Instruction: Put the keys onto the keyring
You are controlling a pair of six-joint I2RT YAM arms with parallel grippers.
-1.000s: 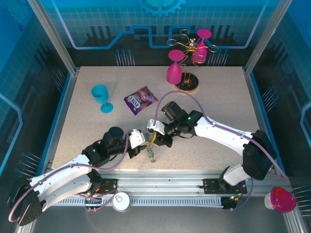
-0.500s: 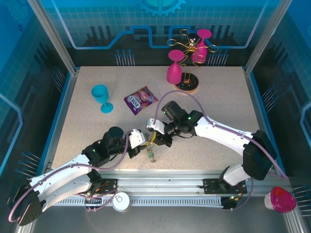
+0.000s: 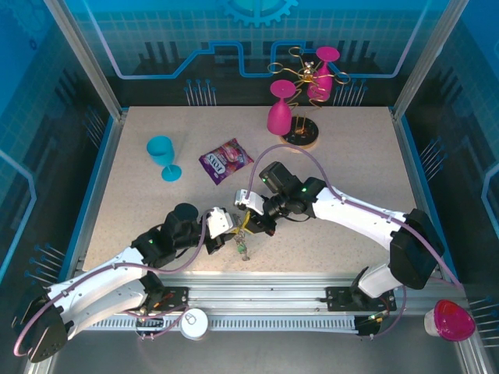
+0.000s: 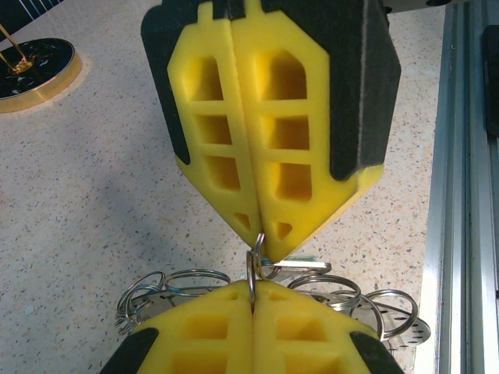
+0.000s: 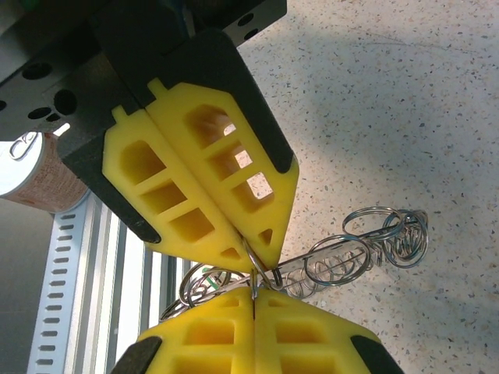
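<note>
The keyring [image 4: 195, 282] is a metal ring fringed with small wire loops, lifted a little off the table near its front edge. My left gripper [image 4: 253, 300] is shut, pinching one upright wire loop at its tips. My right gripper [image 4: 263, 238] meets it tip to tip and is shut on a linked loop. In the right wrist view the right gripper [image 5: 254, 294] sits below and the left gripper [image 5: 256, 255] above, with the keyring [image 5: 343, 261] fanning out to the right. A bit of green from one of the keys [image 5: 208, 280] shows among the loops, and that key [image 3: 244, 250] hangs under the grippers.
A purple snack packet [image 3: 225, 161] and a blue goblet [image 3: 162, 155] lie behind the grippers. The glass rack with pink glasses [image 3: 299, 109] stands at the back. The aluminium rail [image 4: 468, 195] runs close along the front edge. A can [image 5: 35, 167] stands beyond the rail.
</note>
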